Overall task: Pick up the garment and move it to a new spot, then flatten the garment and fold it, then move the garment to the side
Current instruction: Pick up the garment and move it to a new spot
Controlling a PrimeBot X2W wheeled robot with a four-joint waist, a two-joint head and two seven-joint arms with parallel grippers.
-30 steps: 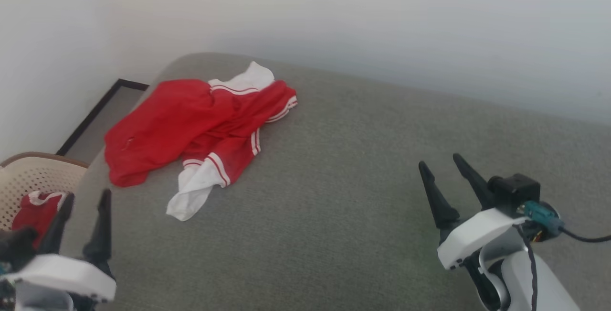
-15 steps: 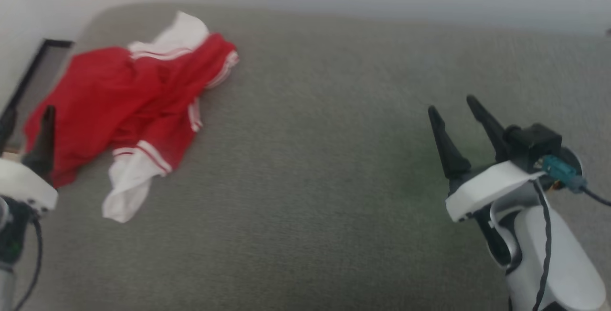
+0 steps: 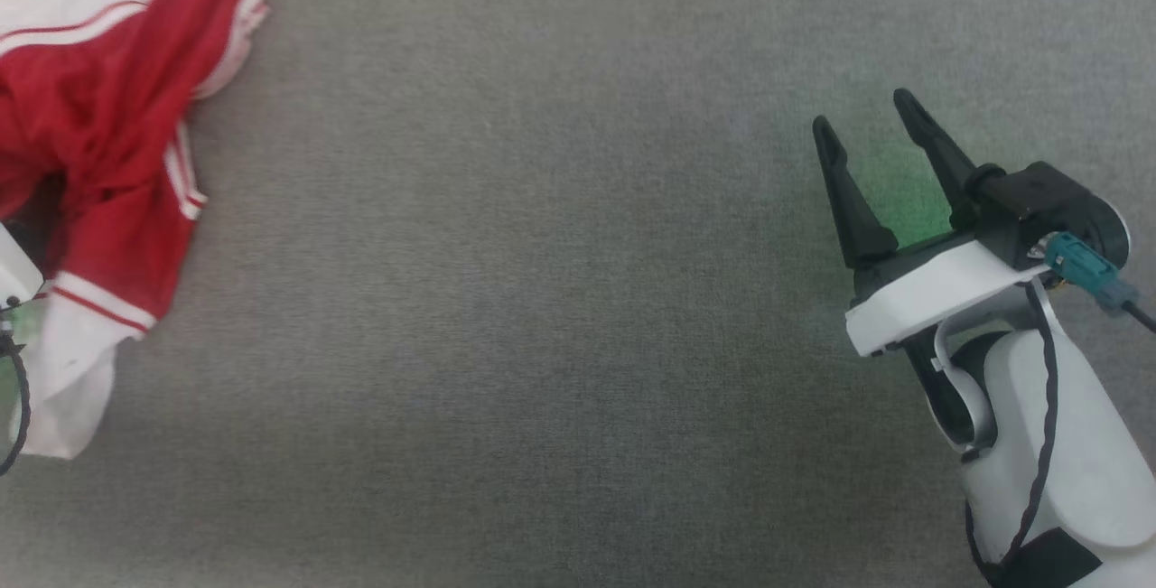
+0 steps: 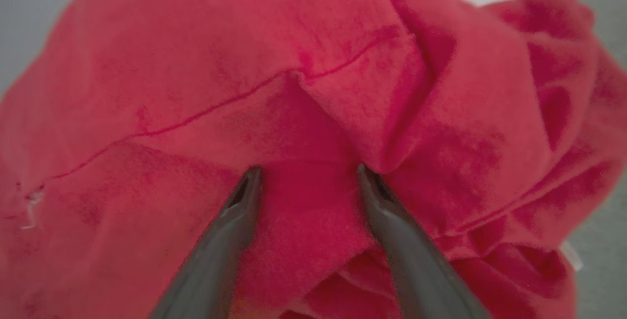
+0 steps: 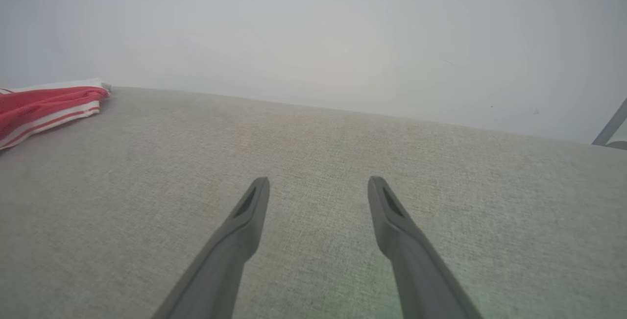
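Observation:
The red garment (image 3: 99, 127) lies crumpled at the left edge of the head view, a white striped sleeve end (image 3: 68, 371) hanging toward the bottom. In the left wrist view the garment (image 4: 343, 64) spreads wide and close, and my left gripper (image 4: 308, 172) is open with both fingertips right at a fold of the red cloth. My right gripper (image 3: 867, 114) is open at the right of the head view, over bare grey surface, far from the garment. The right wrist view has the right gripper (image 5: 318, 182) open, with a strip of the garment (image 5: 44, 103) at far left.
The grey fabric surface (image 3: 542, 299) stretches wide between the garment and the right arm. A pale wall (image 5: 313, 30) rises behind the surface's far edge. A thin grey bar (image 5: 610, 125) shows at the right edge of the right wrist view.
The head camera has tilted down and swung right, so the garment slid to the left edge. My left gripper's fingers have left the head view; the right gripper sits higher in it.

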